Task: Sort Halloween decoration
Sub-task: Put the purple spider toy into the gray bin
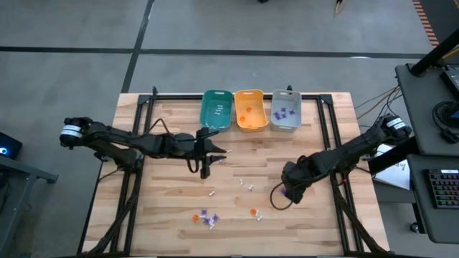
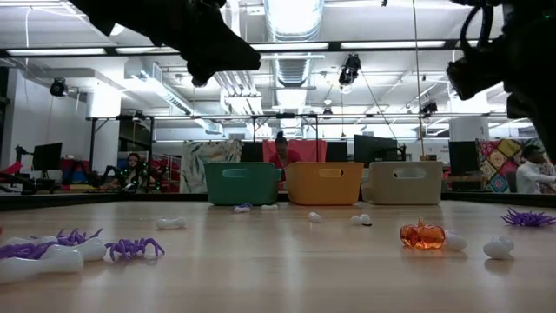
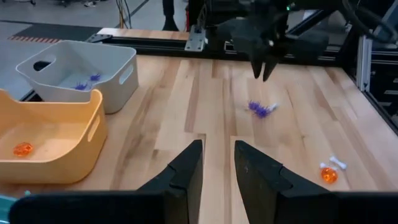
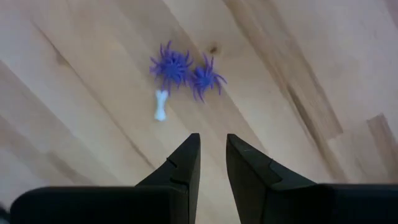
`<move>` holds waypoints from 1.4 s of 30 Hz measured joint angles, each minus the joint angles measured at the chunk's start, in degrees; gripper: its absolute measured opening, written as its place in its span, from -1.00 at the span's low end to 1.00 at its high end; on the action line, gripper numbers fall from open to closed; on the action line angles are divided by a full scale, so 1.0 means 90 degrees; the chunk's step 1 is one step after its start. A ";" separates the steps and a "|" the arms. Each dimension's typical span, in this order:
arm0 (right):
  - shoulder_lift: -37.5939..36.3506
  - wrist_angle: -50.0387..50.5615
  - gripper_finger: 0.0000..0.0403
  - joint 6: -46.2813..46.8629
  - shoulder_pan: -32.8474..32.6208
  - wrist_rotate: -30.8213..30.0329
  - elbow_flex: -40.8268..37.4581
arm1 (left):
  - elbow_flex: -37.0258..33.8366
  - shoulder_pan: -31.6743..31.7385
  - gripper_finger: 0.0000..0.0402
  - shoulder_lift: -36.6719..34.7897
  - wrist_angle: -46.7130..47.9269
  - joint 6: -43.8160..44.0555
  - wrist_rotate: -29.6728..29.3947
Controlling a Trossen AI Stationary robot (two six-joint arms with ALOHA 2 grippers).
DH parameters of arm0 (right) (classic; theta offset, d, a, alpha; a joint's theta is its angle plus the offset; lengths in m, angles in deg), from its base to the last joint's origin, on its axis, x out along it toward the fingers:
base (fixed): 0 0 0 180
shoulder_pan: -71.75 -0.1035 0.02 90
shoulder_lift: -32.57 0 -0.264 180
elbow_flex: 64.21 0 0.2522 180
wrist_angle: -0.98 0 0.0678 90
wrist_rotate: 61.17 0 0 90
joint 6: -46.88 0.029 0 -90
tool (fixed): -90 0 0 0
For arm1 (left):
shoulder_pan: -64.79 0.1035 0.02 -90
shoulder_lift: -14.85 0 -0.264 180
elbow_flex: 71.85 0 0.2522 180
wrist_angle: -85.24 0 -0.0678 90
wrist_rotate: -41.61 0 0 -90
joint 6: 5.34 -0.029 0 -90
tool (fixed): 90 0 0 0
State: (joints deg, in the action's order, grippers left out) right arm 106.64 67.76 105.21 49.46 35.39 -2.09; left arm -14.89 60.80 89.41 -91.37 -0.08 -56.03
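Note:
Small trinkets lie scattered on the wooden table: two purple spiders [image 4: 171, 65] [image 4: 207, 78] and a white bone [image 4: 161, 104] below my right gripper [image 4: 212, 155], which hovers over them, narrowly open and empty. More white [image 1: 247, 185], orange [image 1: 252, 211] and purple [image 1: 206, 217] pieces lie toward the near edge. An orange pumpkin [image 2: 422, 235] shows in the low view. My left gripper [image 3: 217, 168] hangs above the table's middle [image 1: 206, 166], narrowly open and empty, clear of every trinket.
Three bins stand side by side at the far edge: teal [image 1: 216, 109], orange [image 1: 250, 109] with orange pieces inside, and grey [image 1: 285, 109] with purple pieces inside. A black frame [image 1: 323, 115] runs along the table's far edge and down both sides. People and desks show beyond the table.

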 joint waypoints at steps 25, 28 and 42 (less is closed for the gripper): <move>0.1415 -0.0807 -0.74 -0.1390 -0.0188 -0.1107 -0.0005 | 0.0000 0.0000 -0.62 0.0003 -0.0085 0.0000 -0.0112; 0.1489 -0.0829 -0.78 -0.1412 -0.0188 -0.1193 -0.0005 | 0.0000 0.0000 -0.62 0.0003 -0.0085 0.0000 -0.0112; 0.1281 -0.0867 -0.83 -0.2037 0.0281 -0.2389 -0.0005 | 0.0000 0.0002 -0.62 0.0003 -0.0089 -0.0019 -0.0274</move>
State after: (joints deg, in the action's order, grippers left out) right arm 118.17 59.96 86.89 51.99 13.89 -2.13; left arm -14.89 60.82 89.44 -92.17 -0.25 -58.50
